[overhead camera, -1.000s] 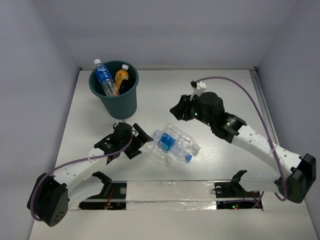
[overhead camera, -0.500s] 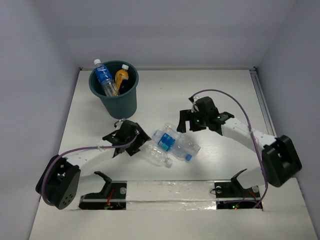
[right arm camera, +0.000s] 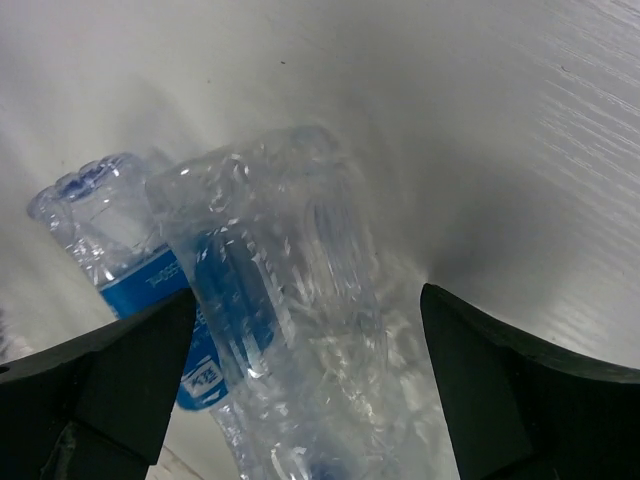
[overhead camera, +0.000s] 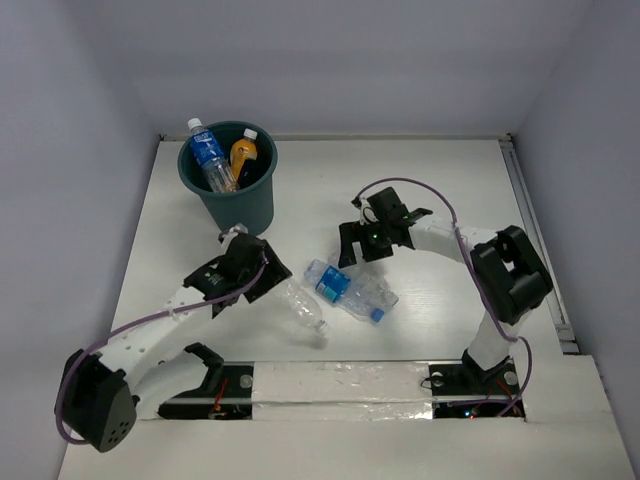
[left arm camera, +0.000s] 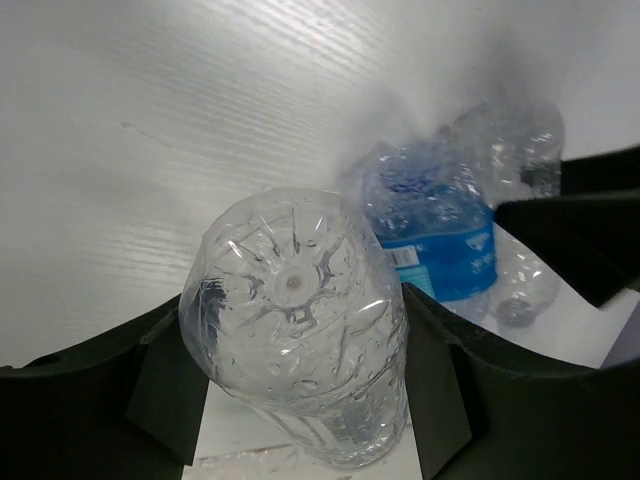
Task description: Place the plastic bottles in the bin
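The dark teal bin (overhead camera: 240,205) stands at the back left with a blue-labelled bottle (overhead camera: 208,155) and an orange bottle (overhead camera: 243,155) in it. My left gripper (overhead camera: 277,286) is shut on a clear label-free bottle (overhead camera: 303,307); in the left wrist view this bottle (left arm camera: 295,310) sits base-first between the fingers (left arm camera: 165,390). A blue-labelled bottle (overhead camera: 334,283) and clear bottles (overhead camera: 372,296) lie in a pile mid-table. My right gripper (overhead camera: 350,256) is open, its fingers (right arm camera: 495,390) on either side of a clear bottle (right arm camera: 285,290) in the pile.
White walls enclose the table on the left, back and right. The bin is just behind the left gripper. A taped strip (overhead camera: 340,380) and the arm bases run along the near edge. The right gripper's dark finger (left arm camera: 575,225) shows beyond the pile in the left wrist view.
The left gripper has drawn the clear bottle left, away from the pile. The right arm has swung left and come down over the pile.
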`<state>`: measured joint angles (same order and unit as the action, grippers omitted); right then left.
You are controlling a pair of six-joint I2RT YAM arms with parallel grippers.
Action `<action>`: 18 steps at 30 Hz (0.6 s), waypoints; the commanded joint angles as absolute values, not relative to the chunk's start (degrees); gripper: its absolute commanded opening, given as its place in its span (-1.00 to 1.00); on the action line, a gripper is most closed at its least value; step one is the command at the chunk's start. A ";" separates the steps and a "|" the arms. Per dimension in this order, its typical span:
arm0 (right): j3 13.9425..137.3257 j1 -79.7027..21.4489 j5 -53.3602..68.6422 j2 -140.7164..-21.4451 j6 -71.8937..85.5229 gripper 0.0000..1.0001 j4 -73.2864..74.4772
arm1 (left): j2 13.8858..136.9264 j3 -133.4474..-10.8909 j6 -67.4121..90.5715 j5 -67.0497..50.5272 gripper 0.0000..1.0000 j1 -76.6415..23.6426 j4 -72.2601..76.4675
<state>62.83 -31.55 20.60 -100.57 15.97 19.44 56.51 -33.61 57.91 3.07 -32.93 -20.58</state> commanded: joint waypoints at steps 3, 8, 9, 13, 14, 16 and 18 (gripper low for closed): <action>66.53 -31.73 20.04 -103.09 14.85 0.96 19.86 | 51.59 -50.13 49.40 6.31 -0.28 -33.13 -33.82; 67.59 -31.73 16.27 -102.83 15.64 0.79 20.21 | 56.59 -68.43 42.82 8.96 -0.34 -31.03 -38.58; 67.59 -31.73 16.00 -102.57 15.82 0.75 20.04 | 57.73 -74.56 41.58 9.14 -0.34 -29.02 -38.58; 66.97 -31.73 14.51 -100.64 16.79 0.36 19.07 | 66.59 -89.36 35.08 9.76 -0.36 -20.87 -37.79; 66.62 -31.73 14.15 -100.20 16.96 0.34 18.90 | 68.10 -92.43 33.76 9.84 -0.36 -19.09 -37.44; 66.18 -31.73 13.10 -98.71 17.31 0.26 18.63 | 73.09 -101.83 29.46 13.87 -0.37 -15.32 -37.79; 65.39 -31.73 11.79 -96.69 17.84 0.25 18.20 | 76.62 -111.91 25.17 19.99 -0.38 -14.50 -39.72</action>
